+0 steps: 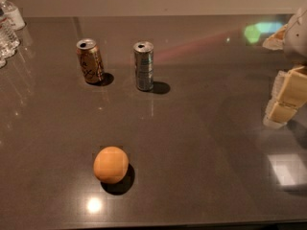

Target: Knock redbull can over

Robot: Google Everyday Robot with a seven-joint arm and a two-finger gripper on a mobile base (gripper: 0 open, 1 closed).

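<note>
The redbull can is a slim silver-grey can with bluish markings and a pull-tab top. It stands upright on the dark table, near the back middle. My gripper is at the right edge of the view, well to the right of the can and nearer the front, hanging over the table. It touches nothing.
A wider brown-gold can stands upright just left of the redbull can. An orange lies nearer the front, left of centre. Clear water bottles stand at the far left edge. A pale wall runs behind the table.
</note>
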